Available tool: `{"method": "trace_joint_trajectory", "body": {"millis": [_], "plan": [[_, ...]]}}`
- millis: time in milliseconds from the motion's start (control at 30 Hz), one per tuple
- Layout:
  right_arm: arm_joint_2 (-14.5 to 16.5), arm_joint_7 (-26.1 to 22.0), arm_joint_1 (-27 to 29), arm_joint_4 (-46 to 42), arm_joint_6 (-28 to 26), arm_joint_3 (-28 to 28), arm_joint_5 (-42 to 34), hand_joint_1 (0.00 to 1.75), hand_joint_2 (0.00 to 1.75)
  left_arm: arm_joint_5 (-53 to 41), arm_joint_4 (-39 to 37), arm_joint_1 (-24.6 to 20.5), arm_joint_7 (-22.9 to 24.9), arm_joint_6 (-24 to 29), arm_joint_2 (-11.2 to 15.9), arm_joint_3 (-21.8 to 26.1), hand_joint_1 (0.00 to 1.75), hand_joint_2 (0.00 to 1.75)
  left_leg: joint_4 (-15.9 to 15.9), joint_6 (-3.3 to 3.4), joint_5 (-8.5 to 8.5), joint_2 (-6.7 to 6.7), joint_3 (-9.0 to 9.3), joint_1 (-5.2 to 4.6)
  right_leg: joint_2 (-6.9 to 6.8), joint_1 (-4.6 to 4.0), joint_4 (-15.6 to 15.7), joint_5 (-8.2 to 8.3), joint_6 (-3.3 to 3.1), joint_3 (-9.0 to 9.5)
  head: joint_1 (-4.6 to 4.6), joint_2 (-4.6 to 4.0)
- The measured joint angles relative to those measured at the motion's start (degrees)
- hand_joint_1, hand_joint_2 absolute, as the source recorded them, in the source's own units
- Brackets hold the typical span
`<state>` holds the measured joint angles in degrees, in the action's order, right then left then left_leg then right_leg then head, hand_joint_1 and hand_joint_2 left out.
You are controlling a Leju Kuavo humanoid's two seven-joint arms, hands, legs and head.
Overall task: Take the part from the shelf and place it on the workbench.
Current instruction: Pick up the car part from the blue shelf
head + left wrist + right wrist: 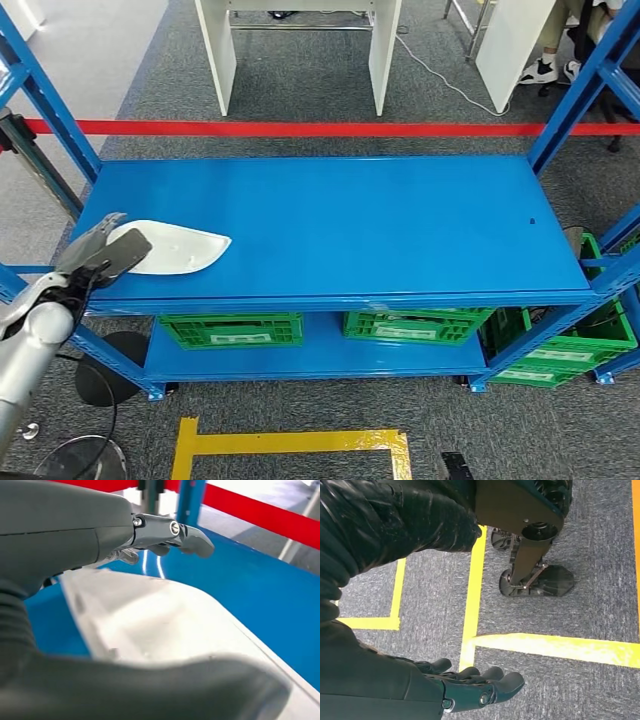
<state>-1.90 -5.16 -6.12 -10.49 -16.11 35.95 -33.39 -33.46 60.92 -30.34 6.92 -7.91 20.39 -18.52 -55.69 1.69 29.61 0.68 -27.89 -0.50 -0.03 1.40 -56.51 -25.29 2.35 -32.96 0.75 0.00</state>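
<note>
The white part (177, 247) lies flat on the blue shelf (362, 220), at its left end close to the front edge, with its near end under the left hand (106, 252). That hand's fingers (181, 532) reach out straight above the part while the thumb (151, 690) lies apart beside it, so it holds nothing. The part looks like a thin, stiff, smooth shell (probably light, and likely slippery). Its broad end nearest the hand seems the best hold, thumb under the rim. Beyond the fingertips the shelf is bare, giving room to lift; a blue post (53, 105) stands near the hand's outer side. The right hand (478, 685) hangs over the carpet, fingers loosely extended and empty.
</note>
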Motion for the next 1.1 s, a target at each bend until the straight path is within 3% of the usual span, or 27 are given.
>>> {"method": "trace_joint_trajectory", "body": {"millis": [167, 300, 400, 433, 533, 1100], "plan": [[0.0, 0.3, -0.2, 0.0, 0.4, 0.1, 0.4, 0.0, 1.75, -1.5, -3.1, -4.2, 0.1, -3.0, 0.3, -4.1, 0.0, 1.75, 0.0, 0.0, 0.0, 0.0, 0.0, 0.0, 0.01, 0.0, 0.0, 0.0, 0.0, -0.01, 0.01, 0.0], [0.0, 0.4, -0.2, 0.0, 0.5, 0.1, 0.4, 0.0, 1.75, -1.3, -4.0, -6.0, 0.1, -2.4, 0.5, -5.9, 0.0, 1.75, 0.0, 0.0, 0.0, 0.0, 0.0, 0.0, 0.02, 0.0, 0.0, 0.0, 0.0, -0.01, 0.0, 0.0], [0.0, 0.3, -0.1, 0.0, 0.5, 0.1, 0.4, 0.0, 1.75, -1.1, -3.8, -6.1, 0.1, -0.1, 0.6, -6.6, 0.0, 0.44, 0.0, 0.0, 0.0, 0.0, 0.0, 0.0, 0.02, 0.0, 0.0, 0.0, 0.0, -0.01, 0.01, 0.0], [0.0, 0.2, -0.1, 0.0, 0.5, 0.1, 0.4, 0.0, 1.75, -1.0, -3.5, -6.1, 0.1, 0.6, 0.6, -6.8, 0.0, 0.44, 0.0, 0.0, 0.0, 0.0, -0.01, 0.0, 0.01, 0.0, 0.0, 0.0, 0.0, -0.01, 0.01, 0.0], [0.0, -0.1, -0.1, 0.0, 0.5, 0.1, 0.4, 0.0, 1.75, -0.6, -1.8, -5.5, 0.1, 2.5, 0.6, -7.0, 0.0, 1.75, 0.0, 0.0, 0.0, 0.0, -0.01, 0.0, 0.01, 0.0, 0.0, 0.0, 0.0, -0.01, 0.0, 0.0], [0.0, -0.3, 0.1, 0.0, 0.4, 0.1, 0.4, 0.0, 1.75, 0.0, 3.2, -3.4, -0.4, 2.7, 0.8, -7.0, 0.0, 1.75, 0.0, 0.0, 0.0, 0.0, -0.01, 0.0, 0.01, 0.01, 0.0, 0.0, 0.0, -0.01, 0.0, 0.0]]}}
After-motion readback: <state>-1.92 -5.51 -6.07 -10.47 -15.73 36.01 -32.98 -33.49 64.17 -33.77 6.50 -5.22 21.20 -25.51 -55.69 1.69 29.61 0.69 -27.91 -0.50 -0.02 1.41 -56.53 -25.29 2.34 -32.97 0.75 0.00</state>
